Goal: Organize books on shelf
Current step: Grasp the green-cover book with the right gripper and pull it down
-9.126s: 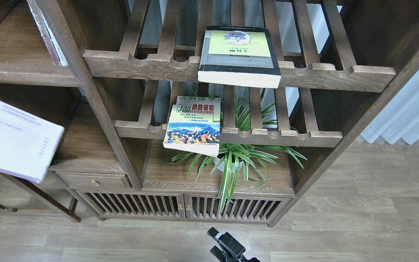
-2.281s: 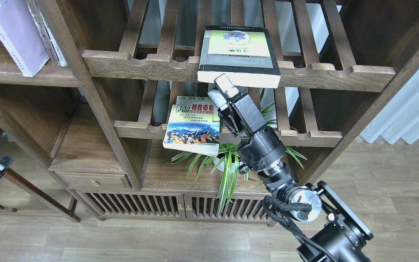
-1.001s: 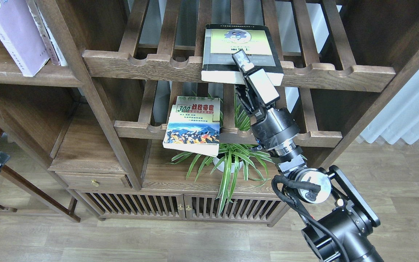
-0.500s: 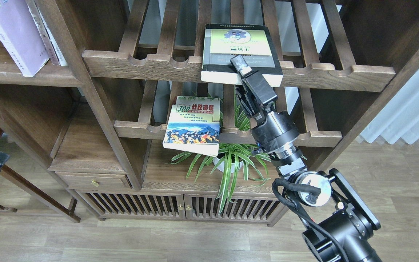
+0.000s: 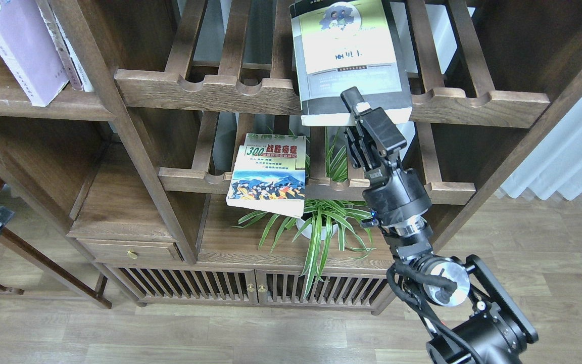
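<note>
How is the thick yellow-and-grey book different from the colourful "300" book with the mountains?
The thick yellow-and-grey book is pinched at its near edge by the right gripper; nothing holds the colourful "300" book. The yellow-and-grey book is up at the top slatted rack, the "300" book lies on the lower slatted rack. Both are paperbacks overhanging front rails.

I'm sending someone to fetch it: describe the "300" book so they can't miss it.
Find the dark wooden bookcase and its two slatted racks in the middle. On the lower rack, above the potted plant, a thin book overhangs the front rail. Its cover shows "300" and a blue mountain picture, unlike the thick yellow-and-grey book higher up.
</note>
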You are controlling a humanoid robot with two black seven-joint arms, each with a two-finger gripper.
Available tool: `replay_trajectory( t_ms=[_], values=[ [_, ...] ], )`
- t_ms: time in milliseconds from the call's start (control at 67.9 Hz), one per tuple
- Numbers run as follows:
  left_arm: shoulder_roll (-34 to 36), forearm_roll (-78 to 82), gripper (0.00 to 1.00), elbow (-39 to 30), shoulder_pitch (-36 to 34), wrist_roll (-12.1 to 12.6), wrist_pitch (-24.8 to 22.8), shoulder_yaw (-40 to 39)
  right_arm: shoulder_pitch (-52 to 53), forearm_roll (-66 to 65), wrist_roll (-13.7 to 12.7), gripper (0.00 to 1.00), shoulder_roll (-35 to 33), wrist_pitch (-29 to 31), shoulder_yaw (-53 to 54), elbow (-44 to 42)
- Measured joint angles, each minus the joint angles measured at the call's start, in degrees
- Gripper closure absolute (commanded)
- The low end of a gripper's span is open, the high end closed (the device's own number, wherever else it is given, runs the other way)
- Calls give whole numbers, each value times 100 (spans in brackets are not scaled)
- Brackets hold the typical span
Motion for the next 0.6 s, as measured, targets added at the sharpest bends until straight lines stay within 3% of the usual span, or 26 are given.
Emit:
replay_trajectory(
  t_ms=[191, 603],
  values=[
    [-9, 0, 9, 101, -112, -5, 0, 57, -781, 2, -2, 95, 0, 570, -50, 120],
    [-45, 8, 9, 163, -123, -6, 0, 297, -2320, 490, -3, 94, -227, 638, -64, 110]
  ],
)
